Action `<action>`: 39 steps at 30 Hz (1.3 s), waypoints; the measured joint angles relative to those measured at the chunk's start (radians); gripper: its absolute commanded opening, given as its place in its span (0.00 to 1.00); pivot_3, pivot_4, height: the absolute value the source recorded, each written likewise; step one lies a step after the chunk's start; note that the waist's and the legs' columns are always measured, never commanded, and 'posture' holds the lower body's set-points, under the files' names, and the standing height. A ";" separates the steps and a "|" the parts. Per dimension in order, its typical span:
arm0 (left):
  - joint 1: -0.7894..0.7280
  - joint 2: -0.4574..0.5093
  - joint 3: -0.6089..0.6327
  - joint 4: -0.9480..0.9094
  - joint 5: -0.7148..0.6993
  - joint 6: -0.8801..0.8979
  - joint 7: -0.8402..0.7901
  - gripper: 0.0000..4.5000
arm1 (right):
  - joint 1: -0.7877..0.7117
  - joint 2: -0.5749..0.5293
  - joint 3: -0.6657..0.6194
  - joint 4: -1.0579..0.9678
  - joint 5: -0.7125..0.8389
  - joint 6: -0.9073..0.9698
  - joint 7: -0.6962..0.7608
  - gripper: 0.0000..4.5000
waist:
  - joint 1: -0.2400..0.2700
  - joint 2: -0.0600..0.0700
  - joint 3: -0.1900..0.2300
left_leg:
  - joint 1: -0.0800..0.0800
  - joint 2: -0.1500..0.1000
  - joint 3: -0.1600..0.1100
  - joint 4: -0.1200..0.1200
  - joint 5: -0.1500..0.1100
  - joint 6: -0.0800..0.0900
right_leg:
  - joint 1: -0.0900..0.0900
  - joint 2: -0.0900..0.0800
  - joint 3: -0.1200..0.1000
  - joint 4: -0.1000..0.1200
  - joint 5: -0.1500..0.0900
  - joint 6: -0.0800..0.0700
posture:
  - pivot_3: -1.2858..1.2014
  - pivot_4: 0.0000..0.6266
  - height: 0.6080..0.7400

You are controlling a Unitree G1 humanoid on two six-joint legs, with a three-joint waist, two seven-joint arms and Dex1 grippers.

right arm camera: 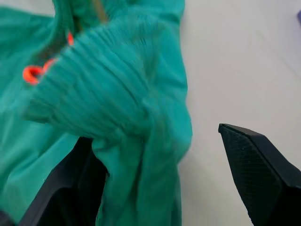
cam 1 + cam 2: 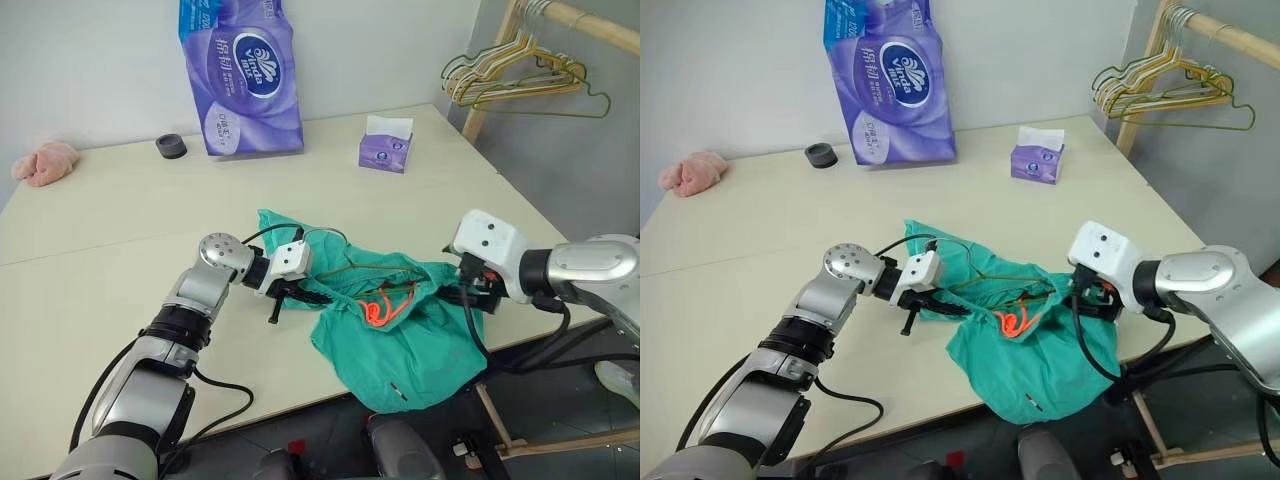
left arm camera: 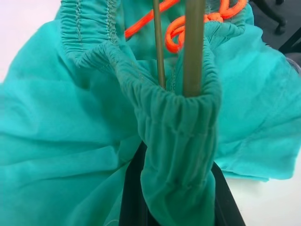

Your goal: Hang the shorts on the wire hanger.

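both grippers sit at the shorts (image 2: 400, 330), which lie at the table's (image 2: 120, 220) front edge, part hanging over it; the left gripper (image 2: 300, 295) is clenched on waistband and hanger (image 3: 193, 47); the right gripper (image 1: 160, 179) is spread wide, cloth draped over one finger (image 1: 70, 188)

**Materials and finishes on the table**

The teal-green cloth shorts (image 2: 400, 340) look soft and matt, their elastic waistband finely gathered, with a glossy orange cord drawstring (image 2: 380, 310). The thin olive-green wire hanger (image 3: 194, 47) is smooth, dull metal. The pale table (image 2: 120, 220) is smooth and matt. The purple tissue pack (image 2: 240, 75) has shiny plastic wrap.
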 measured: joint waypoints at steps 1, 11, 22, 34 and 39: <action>-0.004 0.000 0.000 0.000 0.000 0.001 0.000 0.00 | 0.000 -0.005 0.000 -0.001 0.004 -0.004 0.007 0.85 | -0.001 0.000 0.000 | 0.000 0.000 0.000 0.000 0.000 0.000 | 0.000 0.000 0.000 0.000 0.000 0.000 | 0.39 0.10 1.00; -0.015 0.005 0.000 -0.061 -0.002 0.034 -0.001 0.00 | -0.086 0.014 0.143 0.107 -0.062 -0.101 0.056 0.85 | -0.001 0.000 0.000 | 0.000 0.000 0.000 0.000 0.000 0.000 | 0.000 0.000 0.000 0.000 0.000 0.000 | 0.39 0.10 1.00; -0.013 0.002 0.000 -0.030 0.008 -0.029 0.029 0.00 | -0.128 0.015 0.224 0.189 -0.122 -0.162 0.174 0.14 | -0.001 0.000 0.000 | 0.000 0.000 -0.001 0.000 0.000 0.000 | 0.000 0.000 0.000 0.000 0.000 0.000 | 0.39 0.10 1.00; -0.029 -0.028 0.050 0.076 -0.015 -0.075 0.105 0.56 | -0.127 0.072 0.212 0.199 -0.125 -0.127 0.191 0.00 | -0.001 0.000 0.000 | 0.000 0.000 -0.002 0.000 0.000 0.000 | 0.000 -0.001 0.000 0.000 0.000 0.000 | 0.40 0.11 1.00; -0.088 -0.009 0.084 0.219 -0.007 -0.144 0.148 0.82 | -0.112 0.077 0.157 0.194 -0.098 -0.102 0.188 0.00 | 0.000 0.000 0.000 | 0.000 0.000 -0.002 0.000 0.000 0.000 | 0.000 -0.001 0.000 0.001 0.000 0.000 | 0.40 0.11 1.00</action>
